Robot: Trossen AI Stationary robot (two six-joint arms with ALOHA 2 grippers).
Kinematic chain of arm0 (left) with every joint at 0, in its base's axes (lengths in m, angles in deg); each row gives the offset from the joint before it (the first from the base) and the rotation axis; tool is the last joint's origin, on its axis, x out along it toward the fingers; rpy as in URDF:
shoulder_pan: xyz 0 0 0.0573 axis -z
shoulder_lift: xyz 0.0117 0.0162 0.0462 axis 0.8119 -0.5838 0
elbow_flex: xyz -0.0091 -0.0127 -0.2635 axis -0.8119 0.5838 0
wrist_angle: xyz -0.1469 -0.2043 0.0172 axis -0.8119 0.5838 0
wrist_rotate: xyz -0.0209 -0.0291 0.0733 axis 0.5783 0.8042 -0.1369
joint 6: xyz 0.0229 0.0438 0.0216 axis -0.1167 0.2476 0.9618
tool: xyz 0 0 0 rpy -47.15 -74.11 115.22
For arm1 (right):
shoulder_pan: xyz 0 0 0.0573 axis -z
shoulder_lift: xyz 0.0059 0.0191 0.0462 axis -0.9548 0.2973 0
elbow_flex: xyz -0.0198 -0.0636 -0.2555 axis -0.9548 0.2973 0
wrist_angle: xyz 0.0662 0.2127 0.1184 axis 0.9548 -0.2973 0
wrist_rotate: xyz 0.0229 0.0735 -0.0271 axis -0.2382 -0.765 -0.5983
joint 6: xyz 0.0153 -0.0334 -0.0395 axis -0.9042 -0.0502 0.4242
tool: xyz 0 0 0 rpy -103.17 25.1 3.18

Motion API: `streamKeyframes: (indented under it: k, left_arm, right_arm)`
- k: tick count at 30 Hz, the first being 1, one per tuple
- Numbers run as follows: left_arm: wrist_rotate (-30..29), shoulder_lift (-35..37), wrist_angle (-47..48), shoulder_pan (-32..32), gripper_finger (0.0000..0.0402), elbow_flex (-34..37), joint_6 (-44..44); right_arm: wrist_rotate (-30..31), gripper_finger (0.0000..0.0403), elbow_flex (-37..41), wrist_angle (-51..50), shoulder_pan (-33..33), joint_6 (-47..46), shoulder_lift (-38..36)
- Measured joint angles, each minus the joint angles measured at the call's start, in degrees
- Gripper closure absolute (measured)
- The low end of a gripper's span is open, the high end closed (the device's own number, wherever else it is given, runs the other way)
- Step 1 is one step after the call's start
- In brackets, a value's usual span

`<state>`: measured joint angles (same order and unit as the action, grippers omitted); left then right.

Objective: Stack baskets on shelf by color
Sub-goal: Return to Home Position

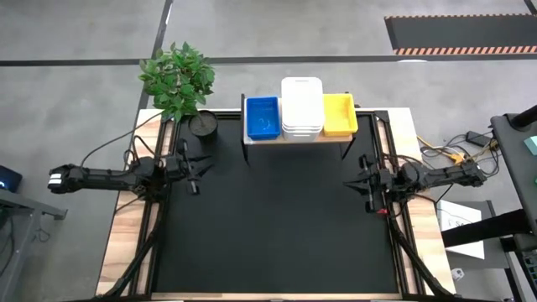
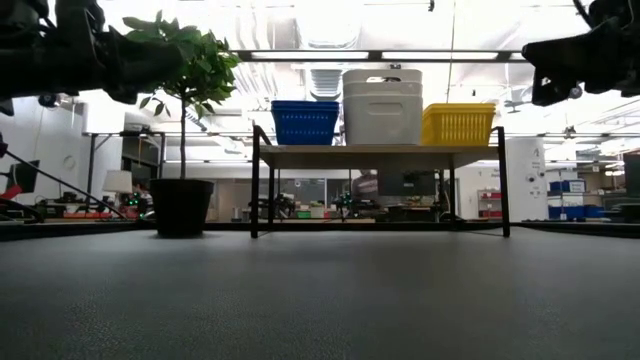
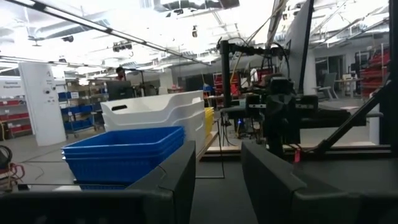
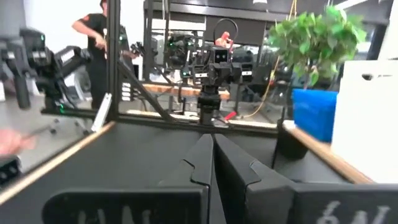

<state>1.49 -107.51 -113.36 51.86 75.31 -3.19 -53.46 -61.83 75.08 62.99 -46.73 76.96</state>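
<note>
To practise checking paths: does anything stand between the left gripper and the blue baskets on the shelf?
Nothing visible does. Only bare mat lies between the left gripper and the blue baskets; the plant pot stands aside, off the shelf's left end.

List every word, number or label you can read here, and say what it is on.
No text can be read for certain.
Right pincer, white marks on its body: cut off at the picture's edge, unreadable.
Sign in the room behind: blurred.
Paper beside the table: print too small.
Baskets, shelf: no labels visible.
</note>
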Motion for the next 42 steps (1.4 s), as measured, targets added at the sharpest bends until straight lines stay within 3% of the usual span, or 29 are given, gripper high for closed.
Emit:
streamKeyframes:
  k: [6,42]
  left_arm:
    - [0.0,-1.18,0.01,0.0,0.0288,0.05,0.0]
    - [-0.04,-9.93,0.02,-0.02,0.0288,0.15,0.0]
  right_arm:
    - [-0.01,0.0394,0.0,-0.02,0.0,-5.24,0.0]
    - [0.0,0.0394,0.04,-0.04,0.0,-4.21,0.02]
